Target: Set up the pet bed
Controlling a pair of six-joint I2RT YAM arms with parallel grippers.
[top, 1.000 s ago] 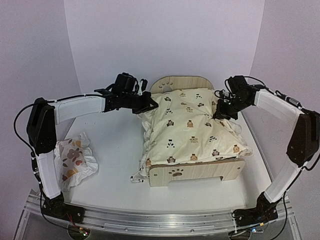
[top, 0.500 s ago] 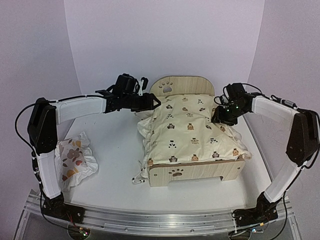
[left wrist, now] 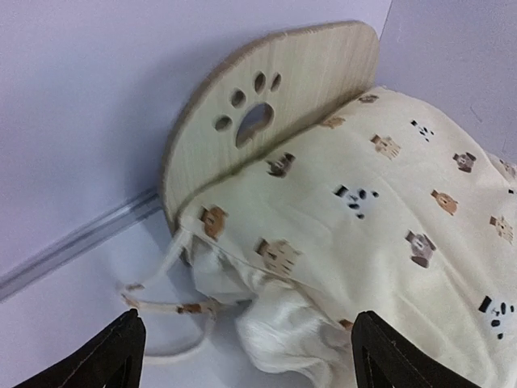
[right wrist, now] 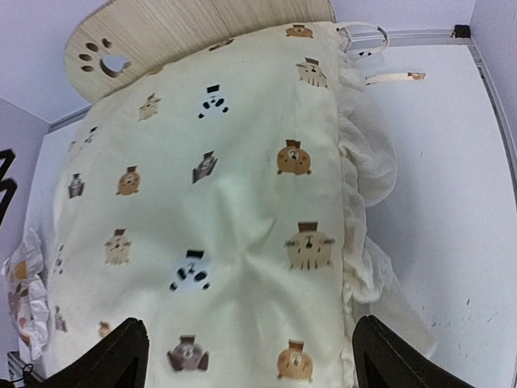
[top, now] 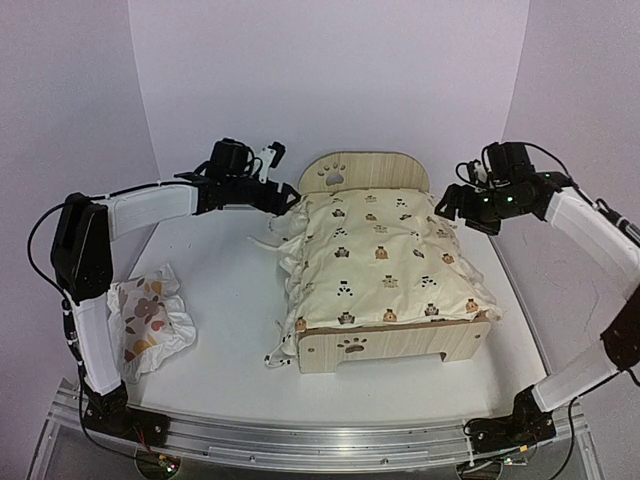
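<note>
The pet bed is pale wood — matt, with fine straight grain. The cushion is soft matt cloth, ruffled at the edges; the pillow — crumpled cloth. The table looks smooth.

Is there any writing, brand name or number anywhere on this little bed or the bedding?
No words, numbers or brands can be read anywhere.
pet bed: only paw-print cutouts, in the headboard and footboard.
cushion: small animal pictures, no lettering.
pillow: orange-brown prints, no lettering.

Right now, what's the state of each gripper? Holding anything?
left gripper: open, holding nothing.
right gripper: open, holding nothing.
</note>
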